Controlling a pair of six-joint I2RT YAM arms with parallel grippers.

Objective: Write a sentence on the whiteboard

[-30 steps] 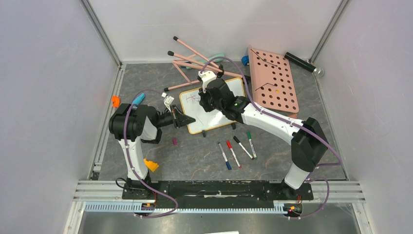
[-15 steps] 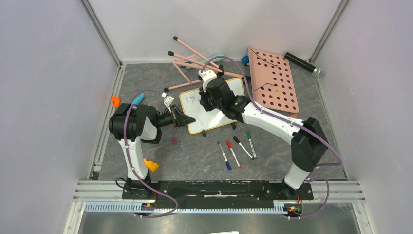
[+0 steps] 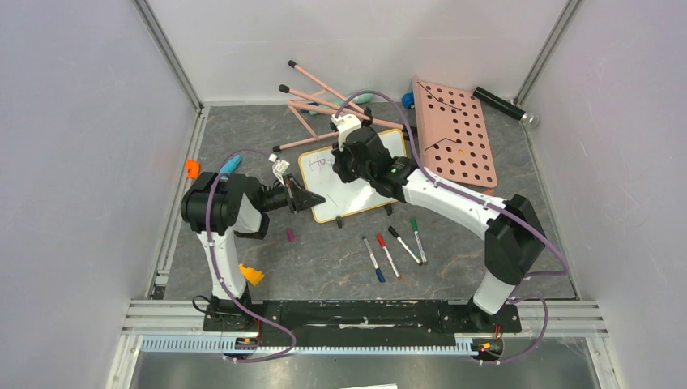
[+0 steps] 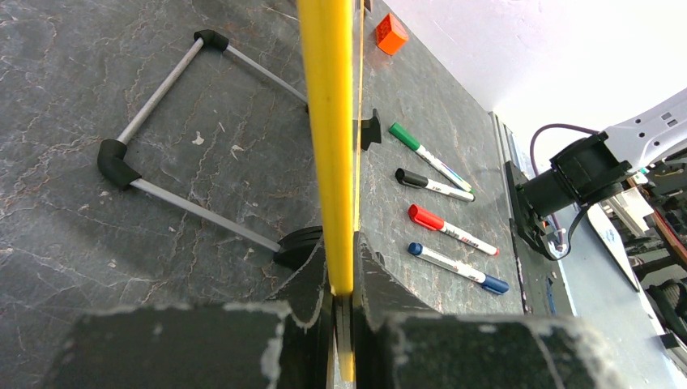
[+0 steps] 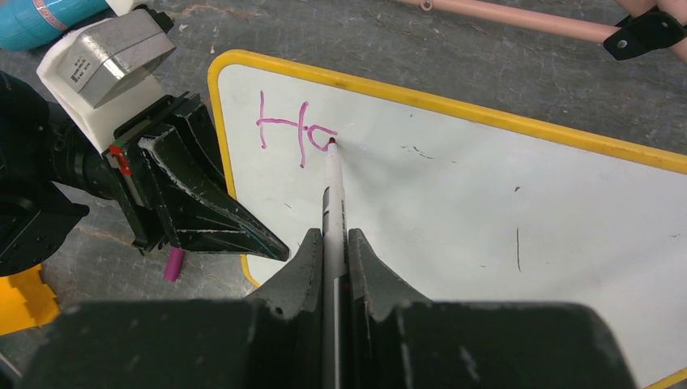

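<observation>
My right gripper (image 5: 332, 241) has its two black fingers pressed onto a slim marker (image 5: 333, 190), whose purple-pink tip touches the whiteboard (image 5: 502, 219). The tip sits at the end of the sentence (image 5: 293, 139), which reads only "Ho": two thin letters near the board's far-left corner.

The board is a glossy white rectangle with rounded corners and a yellow-orange rim. A few faint dark specks mark its face. My left gripper (image 4: 341, 258) pinches that rim at the board's left edge, one matte black finger on either side of it. Under the board runs a frame (image 4: 162, 121) of thin grey rods with black corner joints and feet.

The board stands mid-desk, nearer the far edge. The desk (image 3: 324, 267) is dark grey with a marbled pattern. One small pink cap (image 5: 172, 264) lies just off the board's near-left corner.

Toward the near edge four capped markers lie in a row: blue pen (image 4: 456, 267), red pen (image 4: 447, 228), black pen (image 4: 432, 184) and green pen (image 4: 428, 156).

One pink pegboard (image 3: 455, 134) with round holes rests by the far-right corner. A tangle of pink rods (image 3: 324, 97) lies at the far edge.
</observation>
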